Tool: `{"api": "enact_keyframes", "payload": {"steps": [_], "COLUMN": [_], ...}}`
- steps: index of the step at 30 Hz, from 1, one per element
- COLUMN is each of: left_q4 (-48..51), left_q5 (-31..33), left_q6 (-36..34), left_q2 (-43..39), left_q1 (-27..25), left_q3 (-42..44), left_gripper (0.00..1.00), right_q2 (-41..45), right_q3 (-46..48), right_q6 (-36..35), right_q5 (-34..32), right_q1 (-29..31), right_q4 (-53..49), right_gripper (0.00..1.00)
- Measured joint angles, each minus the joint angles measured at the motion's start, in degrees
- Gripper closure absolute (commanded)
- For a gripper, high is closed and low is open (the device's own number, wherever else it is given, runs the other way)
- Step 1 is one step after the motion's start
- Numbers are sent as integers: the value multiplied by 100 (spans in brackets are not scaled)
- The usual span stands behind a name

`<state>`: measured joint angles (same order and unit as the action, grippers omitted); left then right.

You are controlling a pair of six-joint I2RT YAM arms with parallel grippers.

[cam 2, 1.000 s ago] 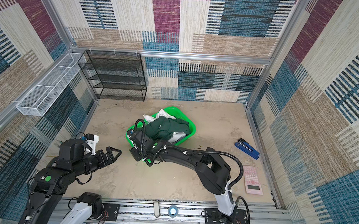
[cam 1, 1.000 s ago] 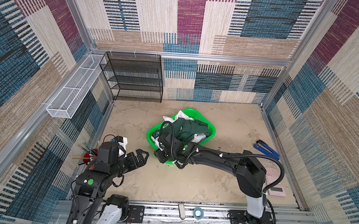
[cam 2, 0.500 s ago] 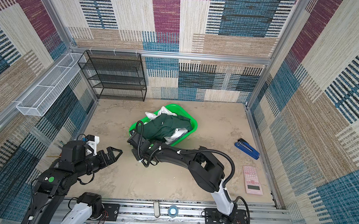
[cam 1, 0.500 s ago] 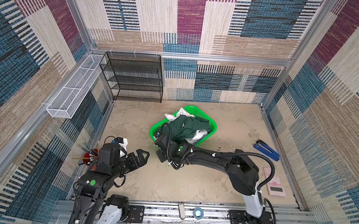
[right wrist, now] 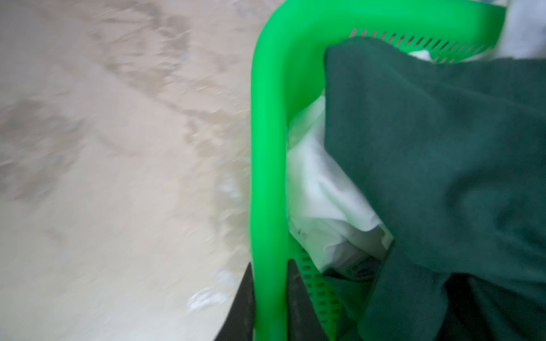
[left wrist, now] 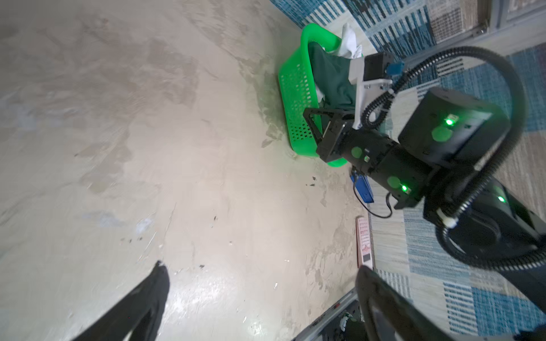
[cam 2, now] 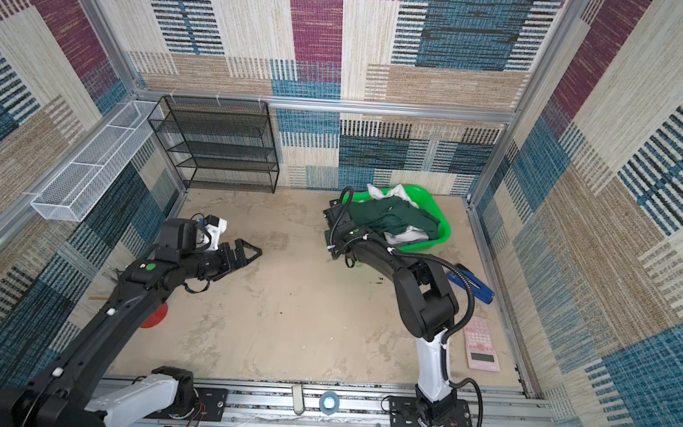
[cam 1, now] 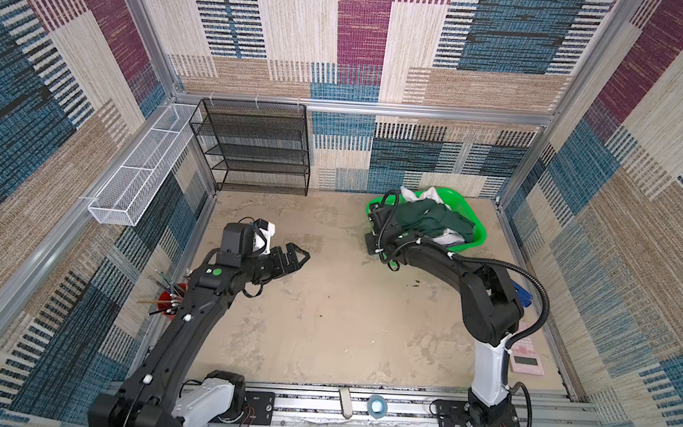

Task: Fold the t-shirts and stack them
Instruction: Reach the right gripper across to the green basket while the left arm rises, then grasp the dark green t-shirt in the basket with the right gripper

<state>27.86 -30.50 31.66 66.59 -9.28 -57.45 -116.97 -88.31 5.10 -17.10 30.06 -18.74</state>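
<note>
Near far-right wall, R gripper clamps rim of bright green plastic basket w/ dark green cloth t-shirt; L gripper gaping over roomy beige tabletop.

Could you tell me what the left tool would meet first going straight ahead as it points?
Probably the right tool, clamped on the green basket rim; only bare table lies between, though heights are unclear.

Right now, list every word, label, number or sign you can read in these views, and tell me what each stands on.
No text can be read anywhere.
On the pink calculator: key markings, too small to read.
On the white t-shirt: small dark marks near its edge, too blurred to read.
On the green basket: no lettering shows.
On the left arm: a plain green dot, no text.
</note>
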Motion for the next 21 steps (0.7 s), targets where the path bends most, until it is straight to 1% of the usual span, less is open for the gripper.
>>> {"api": "enact_keyframes", "payload": {"steps": [5,11,16,20,21], "left_q4": [-238,-310,-367,-505,-599], "left_q5": [-337,-540,-592,-581,-586], "left_q6": [-472,-837,-1204,-1453,-1517], "left_q2": [1307,2273,2706,2841,2855], "left_q1": [-428,-879,-964,-997,-997], "left_q3": [-1211,-2277,-2684,-2682,-2632], "left_gripper": [1,1,1,1,1], "right_q2": [-431,-975,-1379,-1624,-1685], "right_q3": [-393,-1126,-1792,-2240,-2347], "right_q6": [-321,-656,-822,-839,-839], "right_q5": [0,22,109,170,166], "right_q1": [-793,-1364,-1635,-1740,-1744], "right_q4": [323,435,273,59,0], "right_gripper": [100,100,100,100,97]}}
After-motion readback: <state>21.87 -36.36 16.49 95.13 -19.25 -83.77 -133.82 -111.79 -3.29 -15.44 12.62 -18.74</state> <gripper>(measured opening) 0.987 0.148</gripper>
